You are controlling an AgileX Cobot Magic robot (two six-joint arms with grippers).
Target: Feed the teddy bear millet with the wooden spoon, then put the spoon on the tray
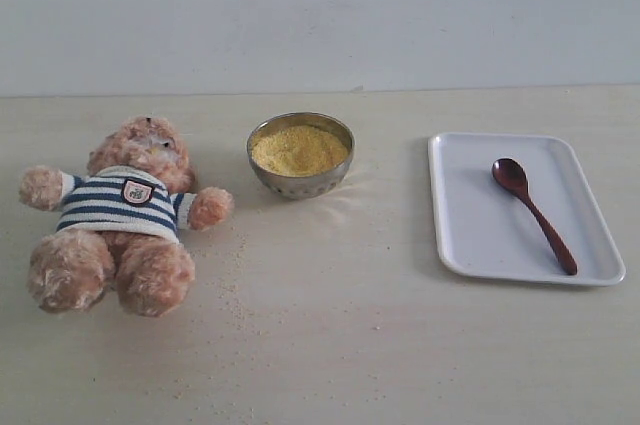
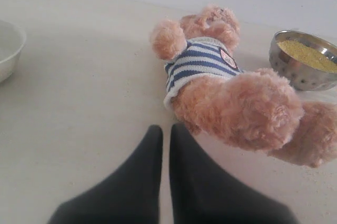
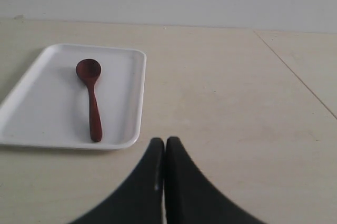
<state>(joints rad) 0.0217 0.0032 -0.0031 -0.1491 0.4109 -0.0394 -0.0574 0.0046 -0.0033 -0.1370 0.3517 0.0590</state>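
We find the wooden spoon lying on the tray, its handle slanting back toward our right tool, the nearer one, pressed together and empty. The left tool, also pressed together, hangs beside the teddy bear.

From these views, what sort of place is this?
Probably a staged test bench, not a home: bare pale table, blank wall, and just a few props: teddy bear, bowl of millet, spoon on a tray.
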